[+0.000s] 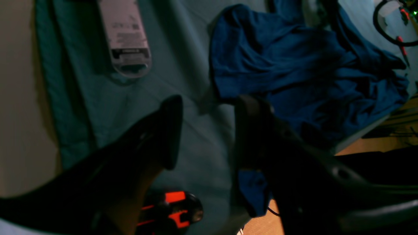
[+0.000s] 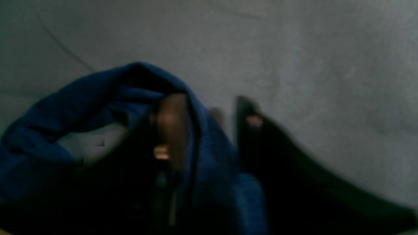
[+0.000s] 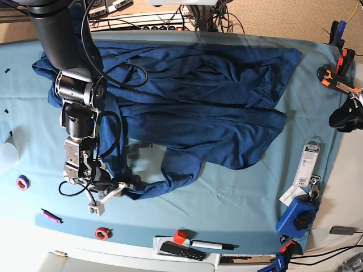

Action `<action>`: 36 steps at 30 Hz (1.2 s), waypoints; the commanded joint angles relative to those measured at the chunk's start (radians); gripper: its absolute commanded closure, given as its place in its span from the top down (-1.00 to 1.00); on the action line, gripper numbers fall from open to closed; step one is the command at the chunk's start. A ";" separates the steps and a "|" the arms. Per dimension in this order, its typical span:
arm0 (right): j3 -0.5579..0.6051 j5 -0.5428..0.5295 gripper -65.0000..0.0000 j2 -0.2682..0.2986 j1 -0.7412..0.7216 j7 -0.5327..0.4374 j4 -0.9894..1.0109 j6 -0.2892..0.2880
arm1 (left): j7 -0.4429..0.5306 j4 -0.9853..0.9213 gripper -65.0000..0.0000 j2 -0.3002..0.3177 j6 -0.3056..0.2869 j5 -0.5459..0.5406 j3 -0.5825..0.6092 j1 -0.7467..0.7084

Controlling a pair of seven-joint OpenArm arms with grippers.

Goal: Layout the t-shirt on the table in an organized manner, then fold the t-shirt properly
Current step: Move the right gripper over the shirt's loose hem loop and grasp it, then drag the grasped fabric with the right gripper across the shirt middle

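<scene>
The dark blue t-shirt (image 3: 198,96) lies wrinkled across the far half of the teal table (image 3: 227,198), with a lobe hanging toward the front left. My right gripper (image 3: 105,198) is at that lobe. In the right wrist view a fold of the t-shirt (image 2: 65,107) drapes over one finger, and the right gripper (image 2: 209,107) still shows a gap beside the other finger. My left gripper (image 3: 347,117) hovers at the table's right edge. In its own view the left gripper (image 1: 210,104) is open over bare cloth, beside the t-shirt (image 1: 294,65).
A white packaged item (image 3: 308,164) and a blue object (image 3: 296,218) lie at the right. An orange-black tool lies near the right rim. A purple ring (image 3: 22,182), pink marker (image 3: 50,215), red ring (image 3: 102,232) and a black remote (image 3: 181,250) sit along the front.
</scene>
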State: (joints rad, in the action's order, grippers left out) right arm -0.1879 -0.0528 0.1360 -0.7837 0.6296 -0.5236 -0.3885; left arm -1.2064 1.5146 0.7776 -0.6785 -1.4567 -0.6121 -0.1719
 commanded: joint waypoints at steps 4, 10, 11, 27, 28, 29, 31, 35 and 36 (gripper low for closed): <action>-0.001 -0.024 -1.00 0.011 -0.042 0.040 -0.041 -0.008 | 0.027 0.013 -0.15 0.017 -0.004 -0.027 -0.013 0.009; -0.001 -0.329 -1.00 0.008 -0.040 0.339 -0.288 -0.153 | 0.043 0.013 -0.15 0.018 -0.004 -0.027 -0.013 0.009; -0.001 -0.384 -1.00 0.005 -0.035 0.390 -0.347 -0.165 | 0.052 0.013 -0.15 0.018 -0.004 -0.027 -0.013 0.010; 0.000 -0.642 -1.00 -0.145 0.586 0.742 -1.371 -0.169 | 0.074 0.013 -0.15 0.019 -0.003 0.006 -0.013 0.075; -0.001 -0.655 -1.00 -0.144 0.631 0.742 -1.423 -0.169 | 0.074 0.013 -0.15 0.019 -0.003 0.006 -0.013 0.075; -0.001 -0.663 -1.00 -0.144 0.674 0.742 -1.474 -0.169 | 0.074 0.013 -0.15 0.019 -0.004 0.006 -0.013 0.075; -0.001 -0.684 -1.00 -0.144 0.751 0.740 -1.564 -0.169 | 0.074 0.013 -0.15 0.019 -0.003 0.006 -0.013 0.075; -0.001 -0.753 -1.00 -0.145 0.876 0.732 -1.695 -0.170 | 0.074 0.013 -0.15 0.019 -0.003 0.006 -0.013 0.075; 0.001 -0.769 -1.00 -0.145 0.900 0.726 -1.713 -0.170 | 0.074 0.013 -0.15 0.019 -0.004 0.005 -0.013 0.075</action>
State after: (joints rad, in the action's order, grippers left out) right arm -0.1886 -0.7967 -0.0113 0.1314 1.3876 -2.2177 -0.5549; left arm -1.1511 1.5139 0.7677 -0.6785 -1.4254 -0.6155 -0.1081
